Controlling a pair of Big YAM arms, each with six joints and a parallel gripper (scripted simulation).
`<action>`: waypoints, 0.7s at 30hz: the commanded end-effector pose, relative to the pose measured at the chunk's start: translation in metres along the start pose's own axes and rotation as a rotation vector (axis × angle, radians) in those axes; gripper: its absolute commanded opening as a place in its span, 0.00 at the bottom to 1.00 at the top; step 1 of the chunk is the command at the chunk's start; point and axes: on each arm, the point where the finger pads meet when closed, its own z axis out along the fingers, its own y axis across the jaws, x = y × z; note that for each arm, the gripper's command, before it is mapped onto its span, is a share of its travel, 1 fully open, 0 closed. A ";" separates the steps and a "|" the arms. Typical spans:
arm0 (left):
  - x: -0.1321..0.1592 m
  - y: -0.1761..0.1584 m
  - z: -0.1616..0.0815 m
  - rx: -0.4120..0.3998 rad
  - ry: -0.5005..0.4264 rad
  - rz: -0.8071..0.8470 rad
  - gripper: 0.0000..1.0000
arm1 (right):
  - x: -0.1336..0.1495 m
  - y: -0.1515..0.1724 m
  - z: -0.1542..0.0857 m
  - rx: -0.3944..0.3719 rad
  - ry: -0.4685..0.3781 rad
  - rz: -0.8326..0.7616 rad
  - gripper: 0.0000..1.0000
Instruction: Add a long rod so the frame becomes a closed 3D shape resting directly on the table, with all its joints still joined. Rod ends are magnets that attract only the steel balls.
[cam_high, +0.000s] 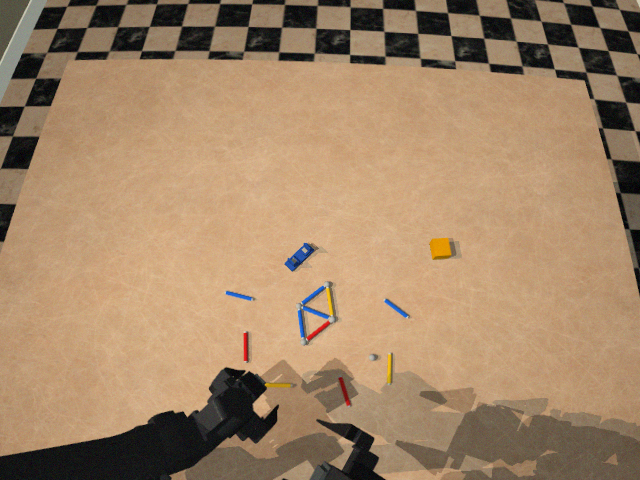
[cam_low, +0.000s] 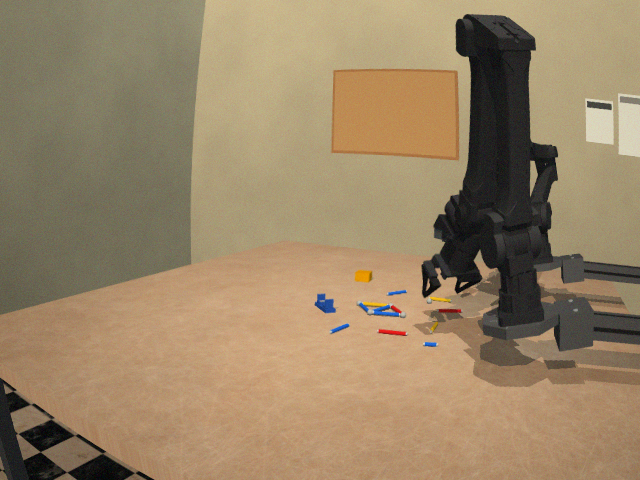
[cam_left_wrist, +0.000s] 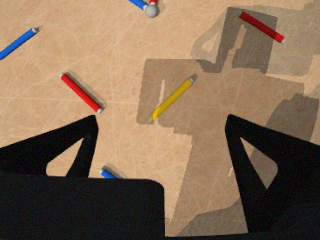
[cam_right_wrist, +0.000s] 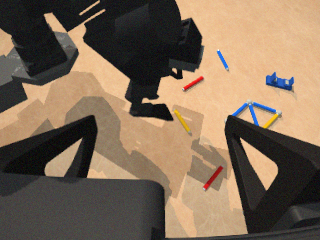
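The frame (cam_high: 316, 312) (cam_low: 381, 308) (cam_right_wrist: 255, 112) lies flat on the table: blue, yellow and red rods joined by steel balls into two triangles. Loose rods lie around it: a yellow one (cam_high: 279, 384) (cam_left_wrist: 171, 99) (cam_right_wrist: 182, 121), a red one (cam_high: 245, 346) (cam_left_wrist: 81, 92), another red one (cam_high: 344, 391) (cam_left_wrist: 261, 26) (cam_right_wrist: 213, 178), two blue ones (cam_high: 239, 295) (cam_high: 396, 308) and a second yellow one (cam_high: 389, 368) beside a loose ball (cam_high: 372, 357). My left gripper (cam_high: 258, 393) (cam_left_wrist: 161, 121) is open and empty just behind the first yellow rod. My right gripper (cam_high: 341, 434) is open and empty, pulled back near the front edge.
A blue bracket-like piece (cam_high: 299, 256) (cam_low: 324, 303) (cam_right_wrist: 280, 80) lies beyond the frame. An orange block (cam_high: 440, 248) (cam_low: 363, 275) sits to the far right. A short blue rod (cam_left_wrist: 107, 173) (cam_low: 430, 343) lies under the left gripper. Both arm bases stand at the table's near edge.
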 end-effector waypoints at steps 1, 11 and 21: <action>-0.031 -0.003 0.011 0.032 -0.045 0.099 1.00 | -0.040 0.009 -0.027 -0.027 -0.075 0.026 1.00; -0.034 -0.011 0.013 0.077 -0.047 0.086 1.00 | -0.049 0.022 -0.040 -0.041 -0.094 -0.007 1.00; -0.023 -0.007 0.019 0.068 0.024 0.208 0.55 | -0.053 0.020 -0.040 -0.034 -0.106 -0.009 1.00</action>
